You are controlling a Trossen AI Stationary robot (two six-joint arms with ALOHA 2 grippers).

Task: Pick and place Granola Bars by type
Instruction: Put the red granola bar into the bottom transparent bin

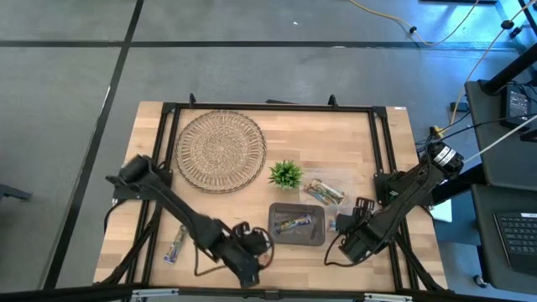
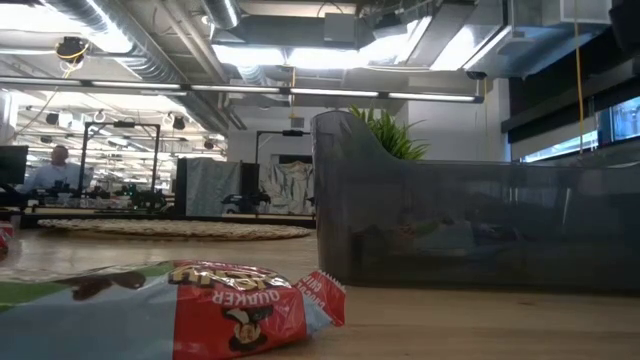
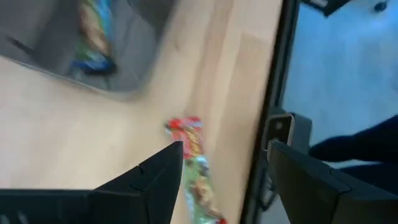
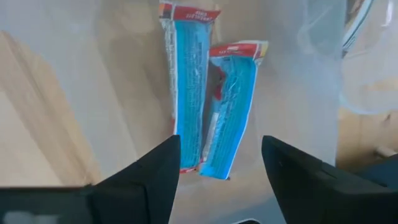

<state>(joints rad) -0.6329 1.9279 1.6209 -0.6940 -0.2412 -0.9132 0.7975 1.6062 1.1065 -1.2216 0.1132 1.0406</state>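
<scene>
A green-and-red granola bar [image 3: 194,163] lies flat on the wood near the table's near edge, and shows large in the low view [image 2: 200,305]. My left gripper [image 3: 224,149] [image 1: 256,252] hovers over it, open, with the bar close beside one finger. A grey tray [image 1: 296,237] [image 2: 470,225] holds one multicoloured bar [image 3: 93,31] [image 1: 295,223]. My right gripper [image 4: 221,143] [image 1: 348,232] is open above two blue bars [image 4: 186,81] [image 4: 235,106], which lie side by side on a clear sheet or tray. Another bar [image 1: 176,246] lies at the near left.
A round woven mat [image 1: 220,149] covers the far left of the table. A small green plant [image 1: 286,174] stands in the middle. A clear wrapper or container with more bars [image 1: 325,192] lies right of the plant. The black frame rail [image 3: 273,74] runs along the near edge.
</scene>
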